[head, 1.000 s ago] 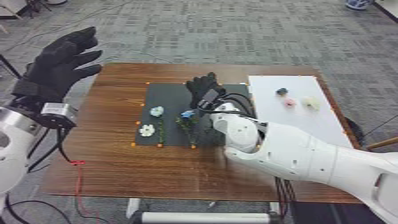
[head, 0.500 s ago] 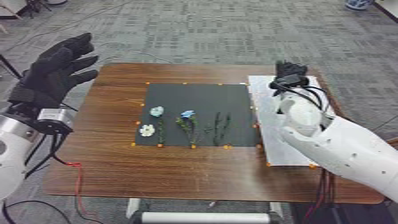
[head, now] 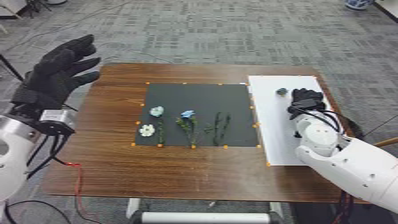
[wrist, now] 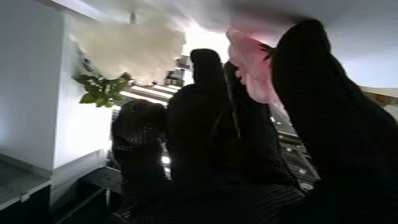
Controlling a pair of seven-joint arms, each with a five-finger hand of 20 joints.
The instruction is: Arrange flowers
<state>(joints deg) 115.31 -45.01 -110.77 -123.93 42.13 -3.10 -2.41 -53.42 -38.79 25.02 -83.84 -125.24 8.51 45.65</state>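
Head view: stems (head: 217,128), white flower (head: 147,130) and blue flowers (head: 187,114) on the dark mat (head: 197,95); right hand (head: 306,97) over the white sheet (head: 282,145) — open, pink flower (wrist: 249,70) by its thumb, not clearly gripped — left hand (head: 55,70) raised, open.

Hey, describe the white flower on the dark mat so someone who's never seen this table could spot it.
On the brown table, find the dark mat. The white flower lies by the mat's left edge, toward the robot. It has no visible stem, while the pale blue flower just beyond it has a long green one.
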